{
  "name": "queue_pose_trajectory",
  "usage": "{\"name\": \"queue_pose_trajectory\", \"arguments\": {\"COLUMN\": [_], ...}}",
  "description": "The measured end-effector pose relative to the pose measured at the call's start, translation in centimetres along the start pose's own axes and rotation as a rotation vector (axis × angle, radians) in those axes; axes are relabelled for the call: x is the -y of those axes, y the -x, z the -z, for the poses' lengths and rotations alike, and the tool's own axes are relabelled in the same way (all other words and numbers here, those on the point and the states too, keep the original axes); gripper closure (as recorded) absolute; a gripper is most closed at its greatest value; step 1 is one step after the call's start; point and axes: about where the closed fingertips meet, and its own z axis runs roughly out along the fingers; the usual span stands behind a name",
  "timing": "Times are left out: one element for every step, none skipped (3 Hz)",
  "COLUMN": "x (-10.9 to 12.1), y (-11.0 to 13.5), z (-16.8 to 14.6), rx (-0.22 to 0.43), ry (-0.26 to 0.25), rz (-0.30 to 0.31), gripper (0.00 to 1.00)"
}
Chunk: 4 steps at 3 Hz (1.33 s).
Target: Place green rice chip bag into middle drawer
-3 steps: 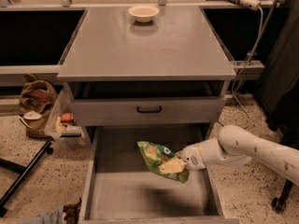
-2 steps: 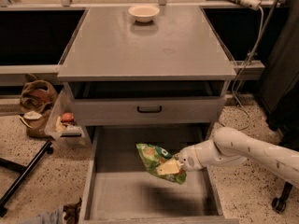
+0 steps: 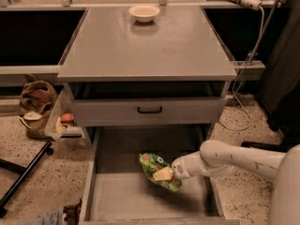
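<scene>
Gripper [image 3: 169,173] below tabletop [image 3: 140,50] front edge, jaws pinching green rice chip bag [image 3: 156,168]. Bag extends left of jaws, long axis diagonal, apparently just above middle drawer [image 3: 117,198] floor.

The gripper [image 3: 169,173], at the right edge of the green rice chip bag [image 3: 152,162], is off-white with a pale yellow finger pad [image 3: 162,174] (its only colour). Right of the bag, the arm [image 3: 234,156] is smooth, rounded, cream-white tubing, widening into a broad pale shell [image 3: 287,186].
</scene>
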Motion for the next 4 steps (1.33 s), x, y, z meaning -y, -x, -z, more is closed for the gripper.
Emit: {"name": "queue_pose_trajectory", "arguments": {"x": [3.35,3.70,3.70,3.70], "y": [-0.23,-0.15,-0.15,-0.15], "z": [-2.35,-2.73,-2.73,-2.74], "rx": [0.015,0.015,0.015,0.015], "ry": [-0.096,-0.106,-0.106,-0.106], "rz": [-0.088,-0.097,-0.097,-0.097], "gripper": [1.00,1.00,0.80,0.57]}}
